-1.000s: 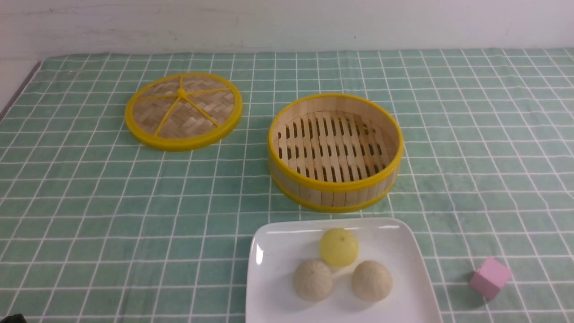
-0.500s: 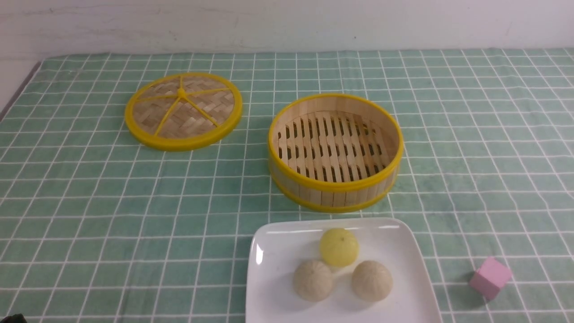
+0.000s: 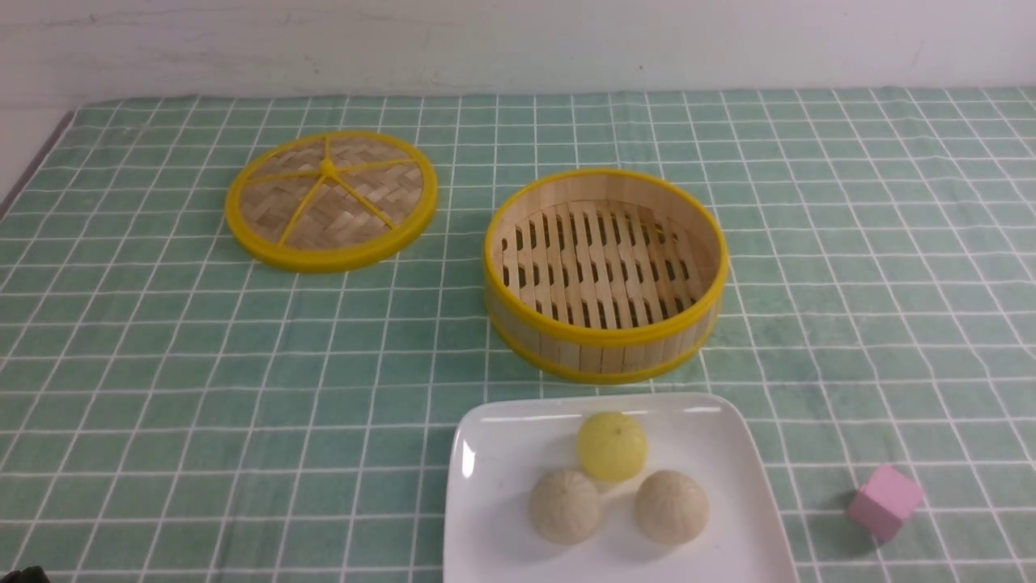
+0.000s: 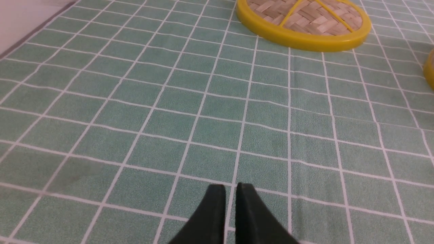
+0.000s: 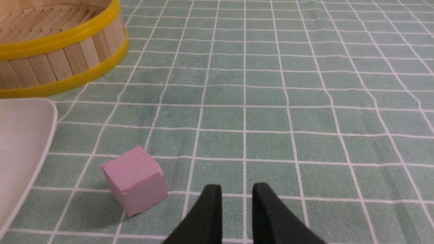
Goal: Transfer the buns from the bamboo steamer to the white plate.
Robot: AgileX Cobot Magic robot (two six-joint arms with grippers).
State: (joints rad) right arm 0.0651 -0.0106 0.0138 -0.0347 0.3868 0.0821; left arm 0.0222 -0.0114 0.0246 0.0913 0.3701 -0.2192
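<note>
- Left claw (image 4: pixel 230 189): two black tapered fingers with a narrow slit between the tips, nothing between them; it hangs over bare cloth, seen only in the left wrist view.
- Right claw (image 5: pixel 236 191): two black tapered fingers parted by a modest gap, nothing held; over bare cloth, with the pink cube near it.
- Green tablecloth with a white grid (image 3: pixel 162 364): covers the table; every item below lies on it.
- Large glossy white square plate with rounded corners (image 3: pixel 502 453): at the near edge in the front view, just in front of the steamer; its near edge is cut off by the frame. One corner shows in the right wrist view (image 5: pixel 20 135).
- Pale yellow round pleated bun (image 3: pixel 612 445): on the plate, at the steamer side.
- Two pale beige round pleated buns, one on the left (image 3: pixel 565 506) and one on the right (image 3: pixel 671 506): on the plate, nearer the robot than the yellow bun. All three sit close together in a triangle.
- Round tan bamboo steamer with slatted floor and yellow rims (image 3: pixel 605 336): upright, nothing inside it; also in the right wrist view (image 5: pixel 67 51).
- Flat woven bamboo lid with yellow rim and spokes (image 3: pixel 330 198): lying flat, to the left of the steamer and apart from it; also in the left wrist view (image 4: pixel 301 20).
- Small pink cube (image 3: pixel 885 502): right of the plate, apart from it; also in the right wrist view (image 5: pixel 135 179).
</note>
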